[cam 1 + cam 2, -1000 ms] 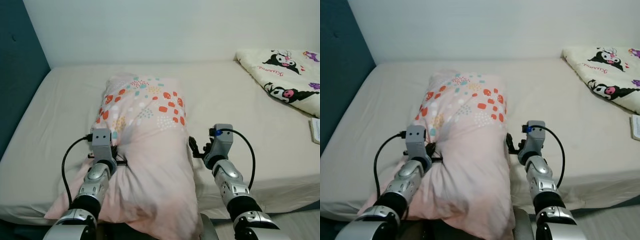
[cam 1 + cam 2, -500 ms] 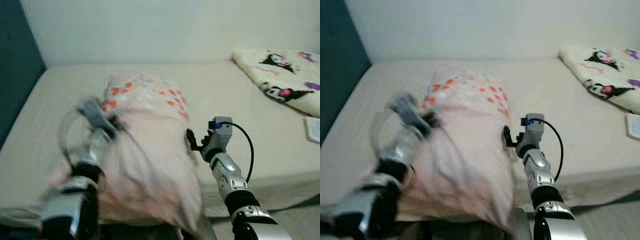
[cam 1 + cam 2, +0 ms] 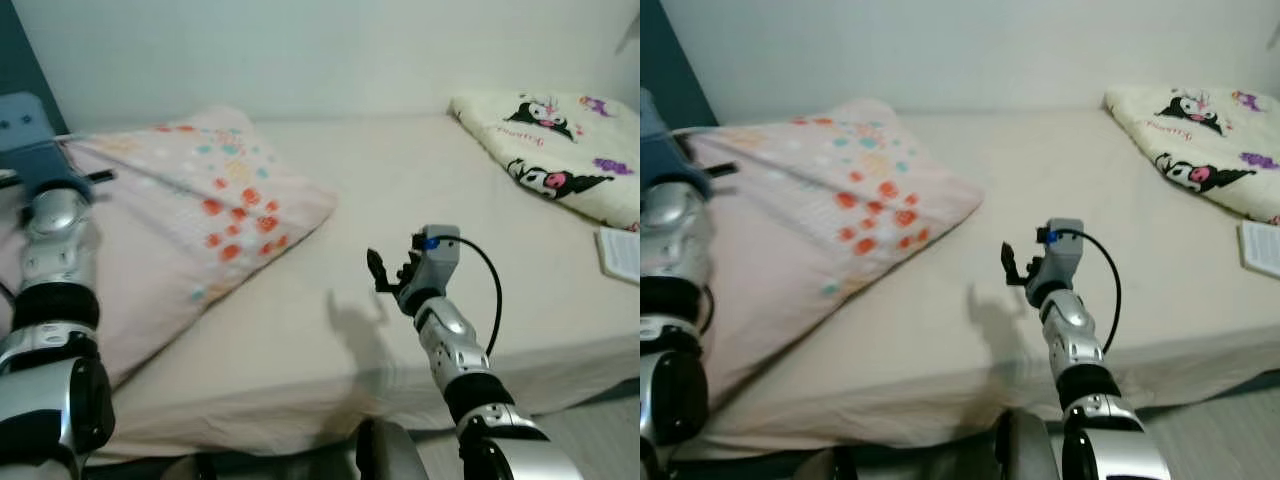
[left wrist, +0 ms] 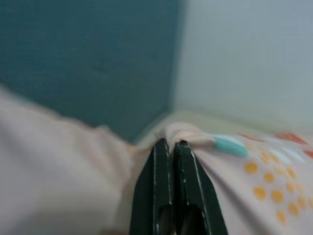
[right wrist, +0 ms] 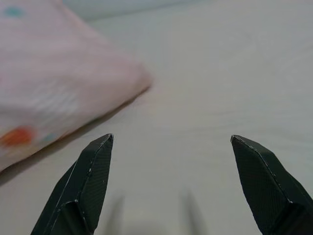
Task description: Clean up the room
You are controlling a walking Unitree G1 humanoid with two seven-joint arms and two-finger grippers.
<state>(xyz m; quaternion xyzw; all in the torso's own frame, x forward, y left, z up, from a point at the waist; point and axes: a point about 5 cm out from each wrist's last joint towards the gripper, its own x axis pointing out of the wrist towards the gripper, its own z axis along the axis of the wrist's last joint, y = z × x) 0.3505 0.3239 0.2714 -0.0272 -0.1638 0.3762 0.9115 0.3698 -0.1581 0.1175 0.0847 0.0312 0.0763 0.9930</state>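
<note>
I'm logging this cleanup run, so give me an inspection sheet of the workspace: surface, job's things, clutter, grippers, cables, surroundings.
Surface: bed with a beige sheet, lightly creased.
Job's things: pink dotted pillow being lifted by the left gripper at the bed's left end.
Clutter: cartoon-print blanket at the far right; a white booklet near the right edge.
Grippers: left gripper shut on a pillow edge; right gripper open, hovering above the sheet beside the pillow.
Cables: black cable looping from the right wrist.
Surroundings: pale wall behind; teal panel at the left.
</note>
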